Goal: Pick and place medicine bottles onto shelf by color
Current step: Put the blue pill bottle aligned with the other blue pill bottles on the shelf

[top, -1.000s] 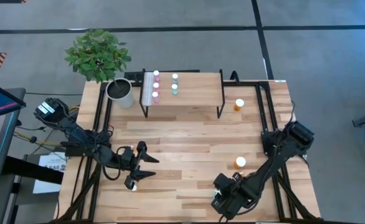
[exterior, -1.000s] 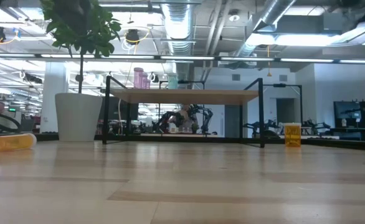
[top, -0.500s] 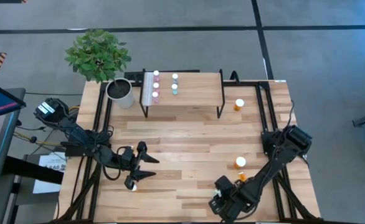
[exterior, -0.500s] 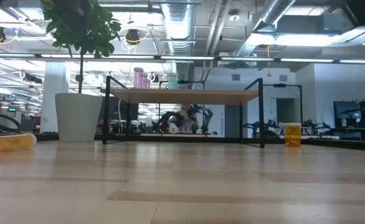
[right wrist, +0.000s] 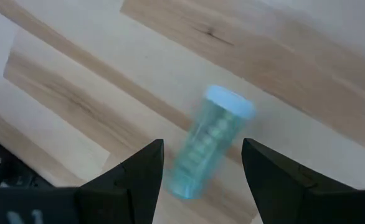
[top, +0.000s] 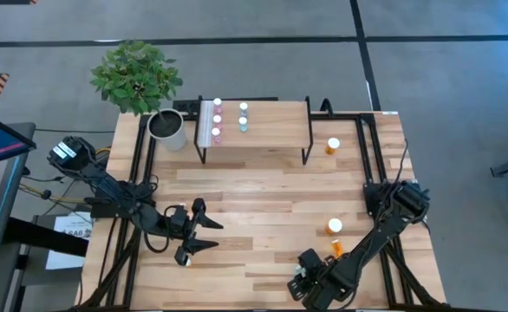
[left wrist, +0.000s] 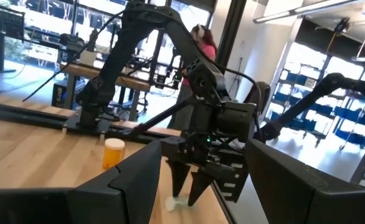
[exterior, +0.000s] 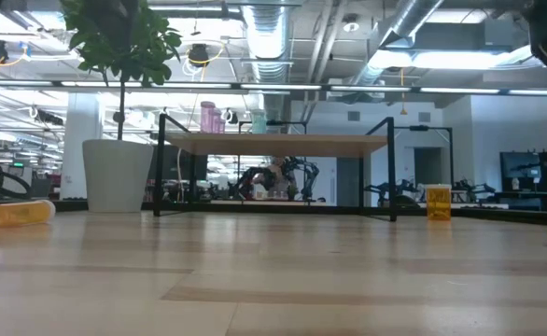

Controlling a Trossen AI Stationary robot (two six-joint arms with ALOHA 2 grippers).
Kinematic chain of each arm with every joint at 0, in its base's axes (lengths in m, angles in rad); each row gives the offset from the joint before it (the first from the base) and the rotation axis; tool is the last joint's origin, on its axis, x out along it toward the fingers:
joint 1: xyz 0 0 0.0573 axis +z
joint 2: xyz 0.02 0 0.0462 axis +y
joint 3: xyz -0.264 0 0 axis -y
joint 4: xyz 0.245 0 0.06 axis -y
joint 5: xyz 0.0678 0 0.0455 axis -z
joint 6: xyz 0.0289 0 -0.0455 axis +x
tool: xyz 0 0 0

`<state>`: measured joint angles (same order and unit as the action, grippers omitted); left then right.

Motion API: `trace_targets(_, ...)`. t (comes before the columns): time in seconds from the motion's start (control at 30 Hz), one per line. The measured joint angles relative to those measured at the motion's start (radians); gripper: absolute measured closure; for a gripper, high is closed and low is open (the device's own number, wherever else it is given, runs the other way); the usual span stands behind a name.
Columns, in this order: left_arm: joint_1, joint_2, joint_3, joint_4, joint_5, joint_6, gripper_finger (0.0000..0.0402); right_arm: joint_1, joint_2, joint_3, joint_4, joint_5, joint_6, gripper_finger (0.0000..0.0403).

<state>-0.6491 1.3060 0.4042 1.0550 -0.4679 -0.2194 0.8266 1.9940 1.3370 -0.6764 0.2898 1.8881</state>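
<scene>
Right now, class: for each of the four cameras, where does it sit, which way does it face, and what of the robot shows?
High: above the table, facing straight down on the shelf; both arms show.
Low: at tabletop height, facing level across the table; no gripper shows.
Left wrist: on the left arm, facing the right gripper; its own open fingers show.
Right wrist: on the right arm, facing down at a lying teal bottle between its own fingers.
Shared: high and low views both show the shelf.

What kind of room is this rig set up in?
Probably a robotics lab or open workshop. Beyond the table the low view shows exposed ceiling ducts and another robot arm on a far bench; the left wrist view shows a person among workbenches.
</scene>
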Motion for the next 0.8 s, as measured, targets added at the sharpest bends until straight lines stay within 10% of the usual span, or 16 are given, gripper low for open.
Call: trace_targets(0.8,0.0,0.0,0.008,-0.041,-0.01,-0.01,0.018,-0.01,0.02,0.001,-0.003,-0.177,-0.298,0.0216)
